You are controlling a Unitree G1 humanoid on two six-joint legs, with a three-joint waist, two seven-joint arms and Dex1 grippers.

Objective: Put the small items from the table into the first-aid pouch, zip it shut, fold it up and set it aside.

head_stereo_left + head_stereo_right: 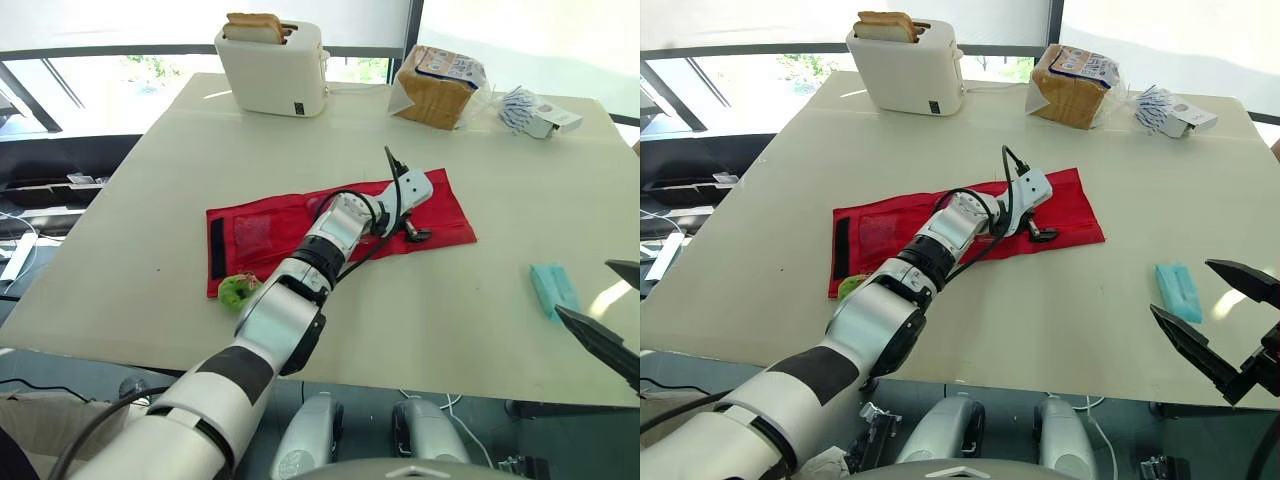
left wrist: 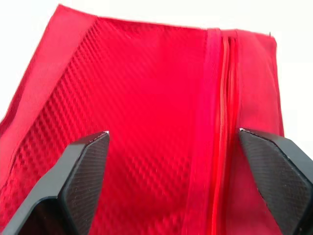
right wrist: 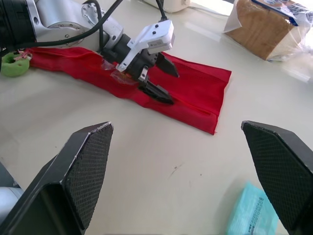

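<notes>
The left hand (image 3: 165, 82) hangs wide over the red pouch (image 1: 450, 215), seemingly to open its zipper (image 2: 225, 98), while the right hand (image 1: 1215, 305), also wide, hovers by the teal packet (image 1: 553, 288) to the pouch's right.

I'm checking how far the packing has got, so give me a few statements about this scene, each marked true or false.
1. The red pouch lies flat and unfolded on the table. True.
2. The left gripper is shut on the teal packet. False: it is open at one end of the pouch, and the teal packet lies on the table by the right gripper.
3. The right gripper is open and holds nothing. True.
4. The toaster is empty. False: bread slices stand in it.
5. The green item lies next to the bread loaf. False: it lies at the pouch's end away from the left gripper.
</notes>
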